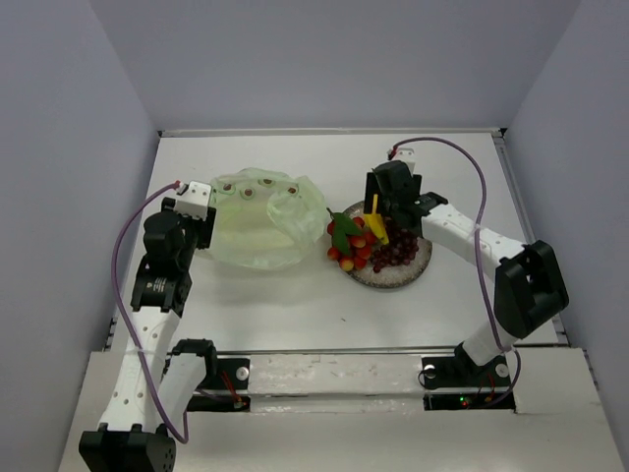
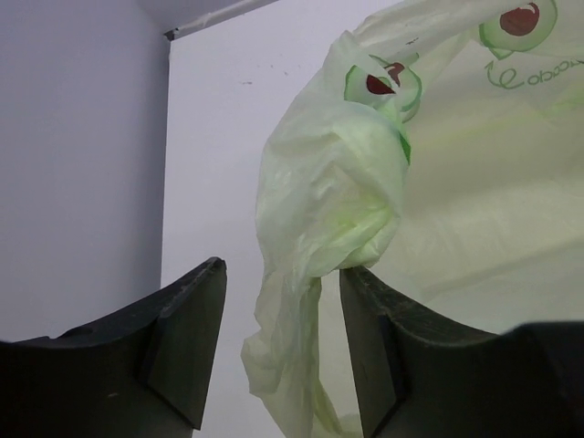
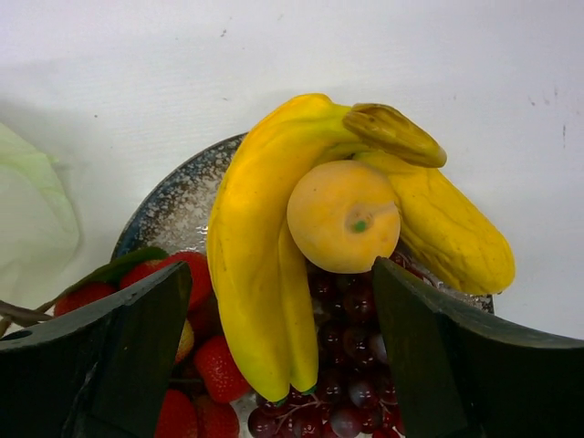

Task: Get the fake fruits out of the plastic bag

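- Fruits (image 1: 362, 244) lie heaped on the plate (image 1: 418, 267) at the right of the surface (image 1: 295, 305). The bag (image 1: 257, 231) slumps just left of it. The left jaws are at the bag's left edge, the right jaws over the plate's far side.
- Left wrist: jaws parted, gripping nothing. A twisted bag (image 2: 338, 201) handle hangs between them, touching one finger (image 2: 365, 347).
- Right wrist: jaws wide apart and empty above bananas (image 3: 251, 265), a round yellow fruit (image 3: 342, 214), grapes (image 3: 351, 365) and strawberries (image 3: 214, 365) on the plate (image 3: 178, 205).

One bag (image 1: 260, 231), one plate (image 1: 395, 280), one banana bunch (image 3: 251, 265)
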You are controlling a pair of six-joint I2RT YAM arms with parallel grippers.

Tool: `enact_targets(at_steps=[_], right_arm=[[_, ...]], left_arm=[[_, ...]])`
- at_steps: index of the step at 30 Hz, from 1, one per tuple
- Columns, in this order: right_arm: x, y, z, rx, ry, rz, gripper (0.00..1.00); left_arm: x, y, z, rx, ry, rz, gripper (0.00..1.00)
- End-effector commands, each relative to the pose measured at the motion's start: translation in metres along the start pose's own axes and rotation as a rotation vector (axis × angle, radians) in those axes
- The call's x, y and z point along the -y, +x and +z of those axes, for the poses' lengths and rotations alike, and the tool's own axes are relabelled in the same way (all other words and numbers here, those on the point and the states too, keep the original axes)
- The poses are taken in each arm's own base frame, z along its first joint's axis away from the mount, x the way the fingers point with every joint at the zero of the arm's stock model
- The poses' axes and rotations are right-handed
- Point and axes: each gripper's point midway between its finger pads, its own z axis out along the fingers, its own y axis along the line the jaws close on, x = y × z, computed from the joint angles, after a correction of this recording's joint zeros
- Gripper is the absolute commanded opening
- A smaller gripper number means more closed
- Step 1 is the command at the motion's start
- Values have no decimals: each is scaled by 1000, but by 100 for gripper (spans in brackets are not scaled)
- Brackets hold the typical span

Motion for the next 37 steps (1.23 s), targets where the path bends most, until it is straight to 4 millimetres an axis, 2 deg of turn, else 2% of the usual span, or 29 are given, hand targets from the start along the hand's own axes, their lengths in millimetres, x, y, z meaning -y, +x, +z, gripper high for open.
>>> enact_targets(at_steps=[1, 2, 6, 8, 9, 10, 11, 12, 13, 15, 16, 17, 19, 20, 21, 23, 24, 27, 32, 37], right_arm=[[-7, -51, -27, 98, -53, 19, 86], [-8, -60, -33, 113, -64, 19, 86], [-12, -84, -50, 146, -96, 20, 89], [-7, -106, -60, 173, -95, 39, 93], [3, -108, -55, 146, -80, 45, 95], [13, -118, -57, 154, -62, 63, 100], [16, -133, -56, 160, -69, 84, 100], [40, -135, -42, 127, -28, 112, 100], [55, -146, -39, 131, -12, 139, 100], [87, -149, -27, 100, 19, 230, 100], [118, -150, -17, 74, 22, 297, 100], [134, -146, -12, 55, 29, 337, 100], [162, -138, -4, 26, 52, 413, 100], [192, -127, 3, 4, 99, 472, 100], [206, -120, 6, -11, 122, 502, 100], [222, -108, 11, -40, 133, 548, 100], [237, -98, 14, -56, 162, 589, 100], [251, -87, 19, -78, 193, 643, 100], [261, -83, 19, -82, 251, 625, 100], [266, -79, 18, -79, 273, 605, 100]], left_arm=[[-14, -42, -9, 107, -32, -12, 66], [-18, -52, -13, 126, -38, -13, 75], [-26, -83, -27, 181, -45, -23, 99], [-24, -107, -39, 239, -1, -20, 99], [-23, -117, -45, 269, 16, -27, 99], [-23, -127, -50, 296, 21, -32, 99], [-27, -145, -60, 345, 20, -34, 99], [-27, -155, -65, 373, 34, -43, 99], [-33, -175, -75, 423, 21, -46, 99], [-43, -190, -75, 446, -10, -68, 99], [-61, -201, -80, 461, -95, -102, 99], [-76, -201, -80, 446, -167, -122, 99], [-100, -189, -62, 342, -289, -107, 99], [-109, -192, -62, 326, -329, -101, 99], [-119, -181, -46, 256, -365, -89, 99], [-128, -169, -37, 175, -392, -72, 99], [-133, -159, -27, 127, -398, -80, 99], [-137, -125, -7, 2, -388, -131, 99], [-131, -72, 10, -161, -363, -221, 99], [-127, -53, 7, -189, -356, -249, 99]])
